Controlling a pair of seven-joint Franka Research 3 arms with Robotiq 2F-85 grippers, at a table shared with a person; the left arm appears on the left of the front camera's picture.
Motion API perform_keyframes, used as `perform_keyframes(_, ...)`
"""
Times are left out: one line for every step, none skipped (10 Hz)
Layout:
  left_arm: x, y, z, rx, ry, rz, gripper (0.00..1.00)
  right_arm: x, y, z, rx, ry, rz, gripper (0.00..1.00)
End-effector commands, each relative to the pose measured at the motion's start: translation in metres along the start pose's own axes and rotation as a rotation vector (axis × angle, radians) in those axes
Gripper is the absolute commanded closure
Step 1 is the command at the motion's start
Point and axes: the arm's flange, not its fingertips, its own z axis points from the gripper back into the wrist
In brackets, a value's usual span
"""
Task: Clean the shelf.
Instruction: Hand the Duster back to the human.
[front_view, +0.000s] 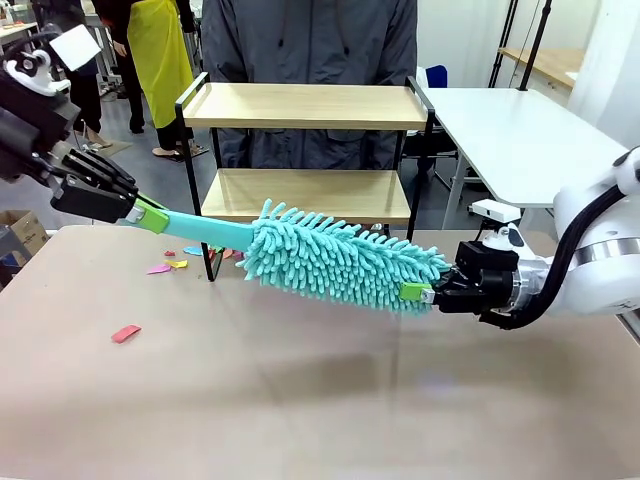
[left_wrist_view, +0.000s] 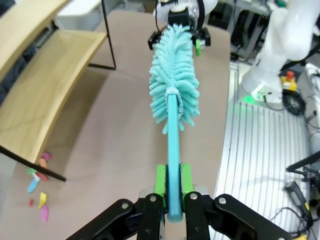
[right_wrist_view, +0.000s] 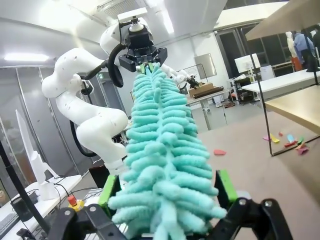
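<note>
A teal fluffy duster hangs tilted over the table in front of the shelf, a two-tier wooden rack in a black frame. My left gripper is shut on the duster's teal handle. My right gripper is at the far tip of the fluffy head. Its green pads sit against the fluff on both sides in the right wrist view. The shelf boards look bare.
Small coloured paper scraps lie on the beige table by the shelf's left leg, and a red one lies nearer. A person stands behind the shelf. A white table stands at the back right.
</note>
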Motion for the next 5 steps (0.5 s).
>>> perform_keyframes(0.0017,-0.0021,-0.0023,-0.008,0.006,-0.009,0.86,-0.006,0.0196,-0.0173,0.026,0.005,0.011,0.57)
perform_keyframes(0.0017,-0.0021,-0.0023,-0.008,0.006,-0.009,0.86,-0.0053,0.0201,-0.0172,0.027,0.019,0.015,0.59)
perform_keyframes(0.0017,-0.0021,-0.0023,-0.008,0.006,-0.009,0.86,-0.0039,0.0201,-0.0163,0.023,0.035,0.023,1.0)
perform_keyframes(0.0017,-0.0021,-0.0023,-0.008,0.006,-0.009,0.86,-0.0031,0.02,-0.015,0.019,0.039,0.027,1.0)
perform_keyframes(0.0017,-0.0021,-0.0023,-0.008,0.006,-0.009,0.86,-0.0024,0.0198,-0.014,0.013,0.05,0.03,1.0)
